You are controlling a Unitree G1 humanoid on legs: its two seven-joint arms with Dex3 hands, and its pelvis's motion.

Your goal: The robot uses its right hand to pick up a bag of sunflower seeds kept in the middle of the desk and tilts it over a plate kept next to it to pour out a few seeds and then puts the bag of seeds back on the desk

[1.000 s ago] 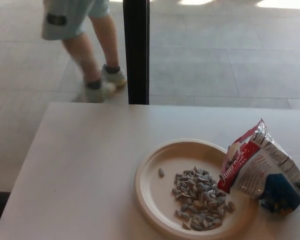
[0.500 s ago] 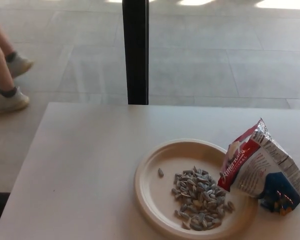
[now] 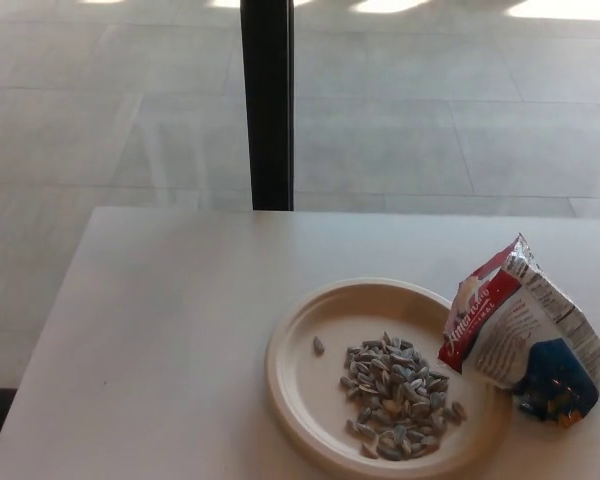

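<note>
Sunflower seeds [image 3: 395,395] are lying heaped on the cream plate [image 3: 300,390], so pouring looks done. The seed bag [image 3: 520,340] is sitting on the desk [image 3: 160,330], leaning at the plate's right rim. Neither hand is showing, so finger state cannot be told. Beyond, a dark post [image 3: 270,100] is standing.

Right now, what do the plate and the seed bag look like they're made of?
The plate: probably paper or moulded fibre, matte cream with a soft raised rim. The seed bag: seemingly thin printed plastic or foil film, glossy and crinkled, creased where it stands beside the plate.
</note>
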